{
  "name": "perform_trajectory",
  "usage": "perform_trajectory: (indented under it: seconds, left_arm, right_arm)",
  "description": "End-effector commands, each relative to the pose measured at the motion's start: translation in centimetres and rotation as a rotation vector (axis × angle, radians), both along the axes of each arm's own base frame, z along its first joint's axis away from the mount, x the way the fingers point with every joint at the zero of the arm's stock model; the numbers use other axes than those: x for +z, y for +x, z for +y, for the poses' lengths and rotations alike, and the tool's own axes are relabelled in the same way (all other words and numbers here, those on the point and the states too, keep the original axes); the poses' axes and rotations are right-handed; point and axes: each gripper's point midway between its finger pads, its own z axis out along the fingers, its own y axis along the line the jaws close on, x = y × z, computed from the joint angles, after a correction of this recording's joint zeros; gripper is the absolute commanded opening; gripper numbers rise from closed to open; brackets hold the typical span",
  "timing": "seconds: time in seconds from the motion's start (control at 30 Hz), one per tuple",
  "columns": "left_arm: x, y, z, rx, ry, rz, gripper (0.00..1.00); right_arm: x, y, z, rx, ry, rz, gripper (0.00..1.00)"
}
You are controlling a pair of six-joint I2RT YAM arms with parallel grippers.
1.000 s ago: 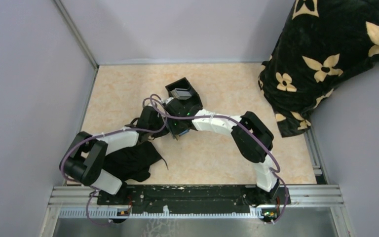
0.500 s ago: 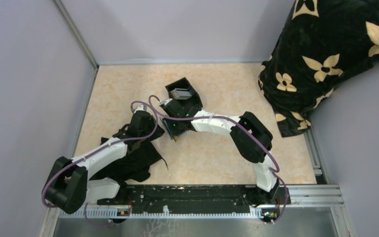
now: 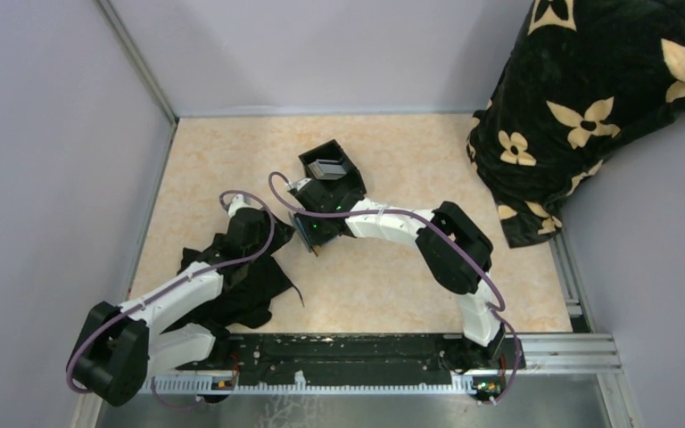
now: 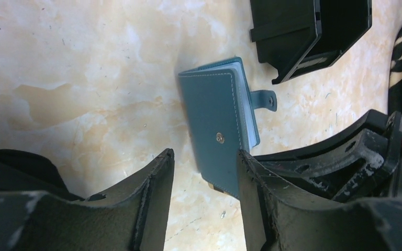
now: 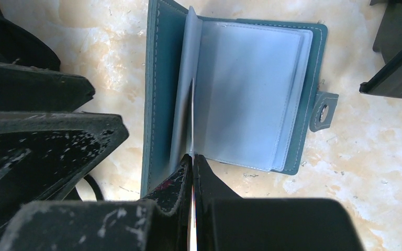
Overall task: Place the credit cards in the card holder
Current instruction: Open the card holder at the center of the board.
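- Table (image 3: 392, 285): beige marbled top, grey walls (image 3: 45, 134) on 3 sides. A black flowered blanket (image 3: 589, 98) is at the far right, and a black cloth (image 3: 241, 285) lies under the left arm.
- Black tray (image 3: 328, 163): a stack of cards inside.
- Card holder (image 5: 251, 94): teal, lying open on the table near the tray.
- Right claw (image 5: 192, 172): pinched tight on 1 card (image 5: 192, 115), which stands edge-on among the holder's clear sleeves.
- Left claw (image 4: 204, 157): spread wide, empty, near the holder.
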Motion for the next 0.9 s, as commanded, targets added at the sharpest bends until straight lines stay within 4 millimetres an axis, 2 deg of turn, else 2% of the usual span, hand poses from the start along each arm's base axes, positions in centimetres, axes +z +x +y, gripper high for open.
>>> perform_trajectory:
  seconds: [0.0, 0.5, 0.87]
  left_arm:
    - [1.6, 1.7, -1.0, 0.032, -0.068, -0.054, 0.54]
    - [3.1, 4.7, -1.6, 0.088, -0.085, -0.094, 0.59]
    - [0.3, 5.1, -3.0, 0.017, -0.017, 0.023, 0.60]
  right_arm:
    - [-1.4, -1.0, -0.1, 0.025, -0.022, 0.020, 0.00]
    - [-1.4, -1.2, -0.1, 0.032, -0.026, 0.009, 0.00]
    - [-1.3, -1.2, -0.4, 0.029, -0.033, 0.000, 0.00]
